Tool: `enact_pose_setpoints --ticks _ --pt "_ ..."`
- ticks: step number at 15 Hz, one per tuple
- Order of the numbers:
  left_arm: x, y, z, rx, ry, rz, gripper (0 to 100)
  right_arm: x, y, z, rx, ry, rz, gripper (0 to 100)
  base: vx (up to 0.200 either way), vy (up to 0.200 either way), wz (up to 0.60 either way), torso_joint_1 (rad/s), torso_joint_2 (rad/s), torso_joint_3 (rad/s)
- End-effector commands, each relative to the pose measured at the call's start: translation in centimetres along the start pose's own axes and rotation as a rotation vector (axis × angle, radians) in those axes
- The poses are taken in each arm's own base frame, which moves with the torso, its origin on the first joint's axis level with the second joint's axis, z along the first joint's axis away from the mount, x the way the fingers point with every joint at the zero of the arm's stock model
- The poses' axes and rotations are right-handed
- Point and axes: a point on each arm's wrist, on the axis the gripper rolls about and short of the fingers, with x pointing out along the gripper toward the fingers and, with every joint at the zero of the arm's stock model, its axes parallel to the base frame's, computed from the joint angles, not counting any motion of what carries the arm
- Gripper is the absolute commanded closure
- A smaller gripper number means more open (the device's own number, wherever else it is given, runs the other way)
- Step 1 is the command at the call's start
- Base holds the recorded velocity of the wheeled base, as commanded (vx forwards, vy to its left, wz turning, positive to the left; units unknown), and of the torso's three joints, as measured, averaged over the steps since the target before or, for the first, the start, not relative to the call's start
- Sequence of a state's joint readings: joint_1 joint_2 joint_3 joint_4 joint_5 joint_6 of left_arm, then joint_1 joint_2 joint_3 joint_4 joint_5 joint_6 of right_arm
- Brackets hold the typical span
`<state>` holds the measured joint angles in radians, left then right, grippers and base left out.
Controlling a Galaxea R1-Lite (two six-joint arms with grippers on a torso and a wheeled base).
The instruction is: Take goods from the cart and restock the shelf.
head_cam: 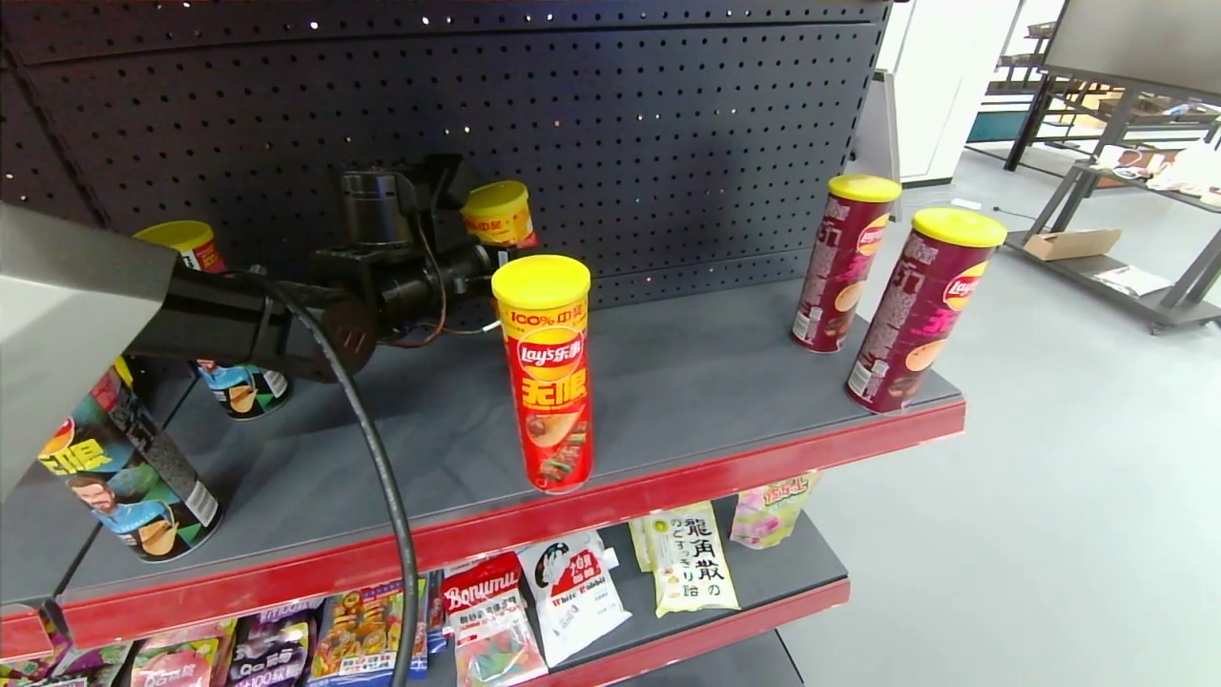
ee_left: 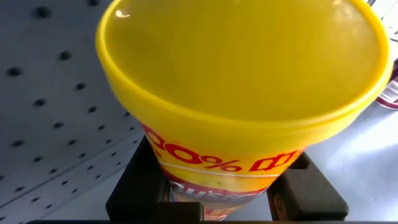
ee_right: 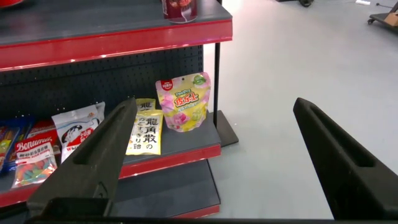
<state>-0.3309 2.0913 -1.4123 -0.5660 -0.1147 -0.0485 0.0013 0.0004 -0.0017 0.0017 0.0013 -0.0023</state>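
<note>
Nearest and lowest, the right gripper (ee_right: 214, 106) hangs with its two black fingers spread wide and nothing between them. Past its tips, snack bags (ee_right: 182, 102) lie on the lower shelf (ee_right: 186, 155).

Up on the top shelf (head_cam: 668, 382), a front can (head_cam: 546, 377), red with a yellow lid, stands upright by the red lip, nearer than the left gripper and just to its right. Blue cans (head_cam: 129, 468) stand to that gripper's left. Two maroon cans (head_cam: 920, 310) with yellow lids stand well off to its right, at the shelf's end.

Farther in, the left gripper (ee_left: 224, 196) is clamped on the chip can (ee_left: 249, 93), one black finger on each side of the body below the lid. This can is a red tube with yellow lettering under a glossy yellow plastic lid. It sits between the fingers close against the black pegboard (head_cam: 620, 143) at the back of the top shelf, leaning slightly. The front can hides its base, so I cannot tell whether it rests on the shelf.
</note>
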Motion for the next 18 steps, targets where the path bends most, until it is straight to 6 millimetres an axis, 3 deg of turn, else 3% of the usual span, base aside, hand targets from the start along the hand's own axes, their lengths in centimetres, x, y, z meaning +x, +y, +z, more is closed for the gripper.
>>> enact_pose_setpoints --ticks 1,18 --pt "0.3 -0.2 0.3 0.003 -0.013 -0.006 100 0.0 0.0 0.0 0.001 0.000 0.001 0 0.000 0.000 0.00 0.000 0.00 0.000" --pt "1.0 -1.1 -0.5 0.037 0.008 -0.045 100 0.0 0.0 0.0 0.001 0.000 0.001 0 0.000 0.000 0.00 0.000 0.00 0.000"
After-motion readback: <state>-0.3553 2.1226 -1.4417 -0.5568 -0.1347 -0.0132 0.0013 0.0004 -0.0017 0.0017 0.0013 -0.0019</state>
